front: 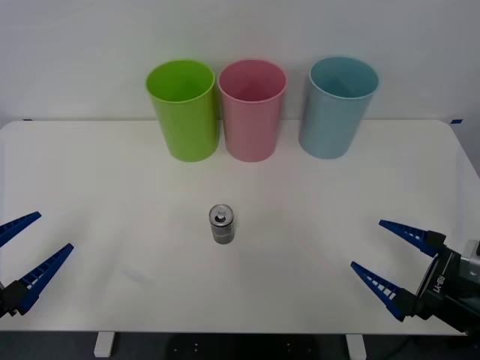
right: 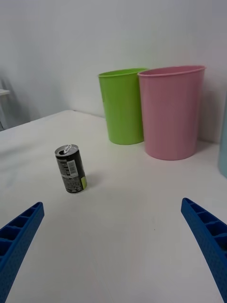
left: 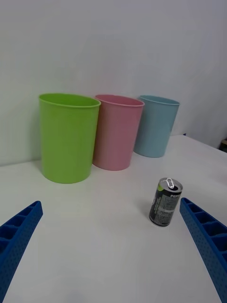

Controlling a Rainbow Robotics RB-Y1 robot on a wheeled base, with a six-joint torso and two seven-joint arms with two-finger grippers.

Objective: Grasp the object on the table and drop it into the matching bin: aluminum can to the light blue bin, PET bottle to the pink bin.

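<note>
A small aluminum can with a silver pull-tab top and dark grey body stands upright in the middle of the white table; it also appears as can and can in the wrist views. At the back stand the pink bin and, further right, the light blue bin. My left gripper hangs open at the table's front left, well apart from the can. My right gripper is open at the front right, also clear of the can.
A lime green bin stands touching the pink bin's left side. The pink bin, light blue bin and green bin line the back edge before a white wall. Bare tabletop surrounds the can.
</note>
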